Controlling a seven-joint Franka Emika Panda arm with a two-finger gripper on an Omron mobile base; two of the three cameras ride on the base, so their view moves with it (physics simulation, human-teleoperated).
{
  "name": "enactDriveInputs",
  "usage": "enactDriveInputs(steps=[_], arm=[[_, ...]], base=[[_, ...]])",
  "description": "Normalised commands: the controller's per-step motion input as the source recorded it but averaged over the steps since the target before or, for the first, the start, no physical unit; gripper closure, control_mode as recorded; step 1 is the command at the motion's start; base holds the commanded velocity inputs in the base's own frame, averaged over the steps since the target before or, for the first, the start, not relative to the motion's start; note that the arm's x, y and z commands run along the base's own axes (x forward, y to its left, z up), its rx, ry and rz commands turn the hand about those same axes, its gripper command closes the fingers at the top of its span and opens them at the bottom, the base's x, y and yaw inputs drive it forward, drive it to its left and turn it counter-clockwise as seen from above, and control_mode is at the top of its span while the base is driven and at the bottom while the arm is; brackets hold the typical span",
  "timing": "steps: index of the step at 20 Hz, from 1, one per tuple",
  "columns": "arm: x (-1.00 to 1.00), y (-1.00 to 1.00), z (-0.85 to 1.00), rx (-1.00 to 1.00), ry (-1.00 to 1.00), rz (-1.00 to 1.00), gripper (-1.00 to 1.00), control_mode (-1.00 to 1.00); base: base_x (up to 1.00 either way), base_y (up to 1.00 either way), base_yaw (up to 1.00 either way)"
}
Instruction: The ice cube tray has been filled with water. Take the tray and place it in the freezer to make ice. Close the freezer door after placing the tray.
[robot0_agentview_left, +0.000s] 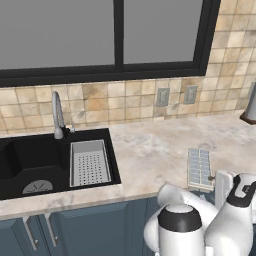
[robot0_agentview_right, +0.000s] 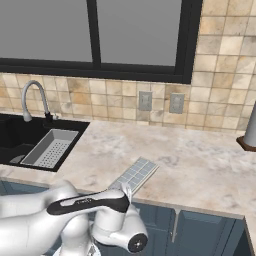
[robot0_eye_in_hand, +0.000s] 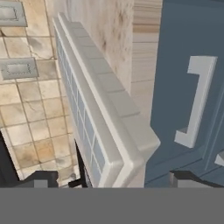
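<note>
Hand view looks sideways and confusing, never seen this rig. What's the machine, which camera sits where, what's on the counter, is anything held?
The machine is a white robot arm with dark joints, on a driving base in a rendered kitchen. The left and right base views come from cameras behind the arm, looking down over the beige marbled counter. The third camera rides on the hand and rolls with it, so the counter looks tipped on its side.

On the counter, by its front edge, lies the flat light-grey ice cube tray with pale-blue cells. A black sink holds a perforated grey strainer basket, beside a curved steel tap.

The two-finger gripper is open, its dark tips either side of the tray's near end. Nothing is held yet.
</note>
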Motion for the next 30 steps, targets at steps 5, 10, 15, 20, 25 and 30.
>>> enactDriveInputs(steps=[5, 10, 15, 20, 25, 30], arm=[[0.19, 0.00, -0.11, 0.00, 0.00, 0.01, -1.00, -1.00], [0.18, 0.00, -0.10, 0.00, 0.00, 0.01, -1.00, -1.00], [0.18, 0.00, -0.11, 0.00, 0.00, 0.00, -1.00, -1.00], [0.14, 0.00, -0.09, 0.00, 0.00, 0.00, 1.00, -1.00], [0.06, 0.00, -0.08, 0.00, 0.00, 0.00, 1.00, -1.00], [0.00, 0.00, -0.07, 0.00, 0.00, 0.00, 1.00, -1.00]], base=[[0.00, 0.00, 0.00], [0.00, 0.00, 0.00], [0.00, 0.00, 0.00], [0.00, 0.00, 0.00], [0.00, 0.00, 0.00], [0.00, 0.00, 0.00]])
